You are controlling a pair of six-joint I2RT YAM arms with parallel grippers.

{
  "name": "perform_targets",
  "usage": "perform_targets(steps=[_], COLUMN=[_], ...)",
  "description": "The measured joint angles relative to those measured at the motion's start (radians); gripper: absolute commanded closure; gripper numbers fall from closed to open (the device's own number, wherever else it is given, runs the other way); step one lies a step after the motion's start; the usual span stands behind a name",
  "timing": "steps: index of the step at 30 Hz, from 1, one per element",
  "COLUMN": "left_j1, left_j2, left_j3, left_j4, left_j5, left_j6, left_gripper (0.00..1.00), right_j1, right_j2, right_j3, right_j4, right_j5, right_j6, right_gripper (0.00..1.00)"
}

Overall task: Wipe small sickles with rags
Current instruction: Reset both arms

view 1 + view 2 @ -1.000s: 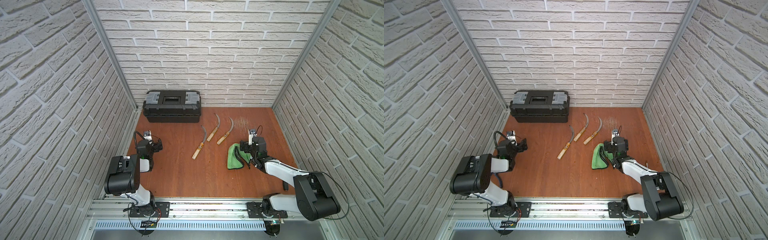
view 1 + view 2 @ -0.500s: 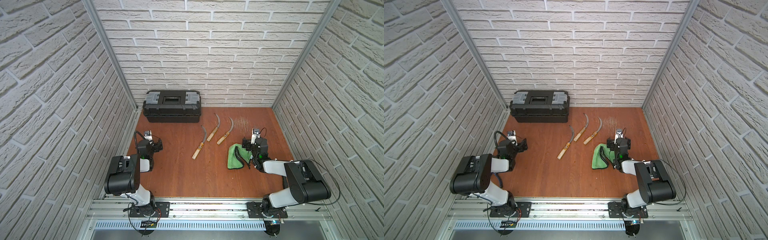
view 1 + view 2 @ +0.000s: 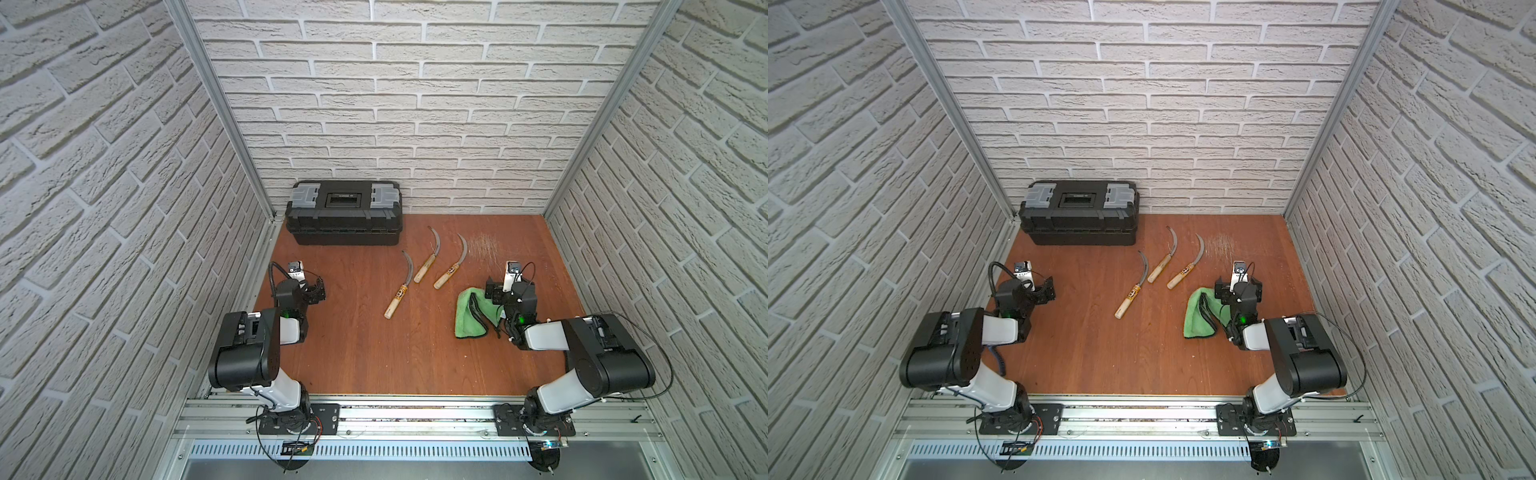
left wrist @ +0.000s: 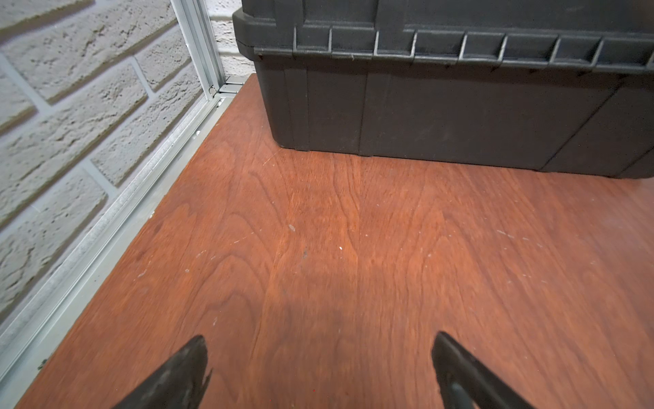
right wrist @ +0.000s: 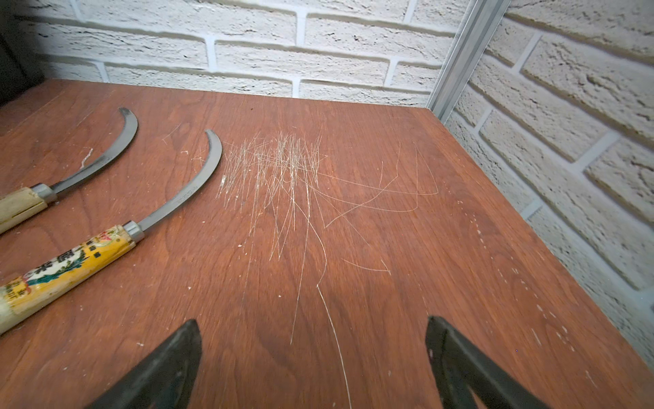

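Grey sickles (image 3: 424, 268) tip toward back wall (image 3: 415, 124) (handles (image 3: 393, 300) nearer), seemingly parallel.

**Camera layout: overhead stereo pair, two wrist cameras**

Both top views look steeply down from above the front rail (image 3: 415, 409) toward the back brick wall (image 3: 415, 124), covering almost the same whole table (image 3: 353, 353). The left wrist camera sits low over the wood, close to the black toolbox (image 4: 442, 106) it faces, which both top views also show. The right wrist camera, equally low, faces the far corner post (image 5: 463, 53) and shares two sickles (image 5: 184, 196) and the scratched patch (image 5: 279, 170) with them.
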Motion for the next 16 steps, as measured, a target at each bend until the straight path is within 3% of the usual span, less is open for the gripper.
perform_targets(steps=[16], left_j1=[-0.009], left_j2=[0.000], left_j3=[0.000], left_j4=[0.000], left_j5=[-0.009], left_j6=[0.007], left_gripper=[0.02], right_j1=[-0.002], right_j2=[0.000], right_j3=[0.000], right_j4=[0.015], right_j5=[-0.002], right_j6=[0.001], right_gripper=[0.01])
